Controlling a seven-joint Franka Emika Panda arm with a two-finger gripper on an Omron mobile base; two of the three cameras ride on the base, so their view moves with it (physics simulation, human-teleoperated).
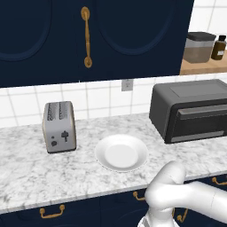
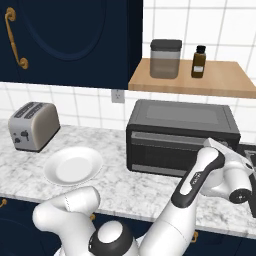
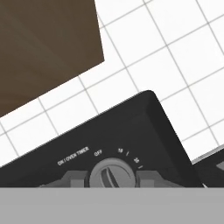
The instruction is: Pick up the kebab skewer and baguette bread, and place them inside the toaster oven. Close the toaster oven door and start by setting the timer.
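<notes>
item: timer knob (image 3: 113,175), small round grey dial with a raised ridge, on the toaster oven (image 3: 131,140) panel at the right end of the counter (image 1: 26,168); door up. my fingers (image 3: 74,180) are drawn in on its two sides, gripping it. stiff, likely slick; pinch across the rim, twist gently.

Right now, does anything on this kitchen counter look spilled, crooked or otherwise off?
Nothing stands out. The toaster oven sits square with its door shut, the white plate lies flat and bare, and the slot toaster stands upright. The gripper is at the timer knob.
</notes>
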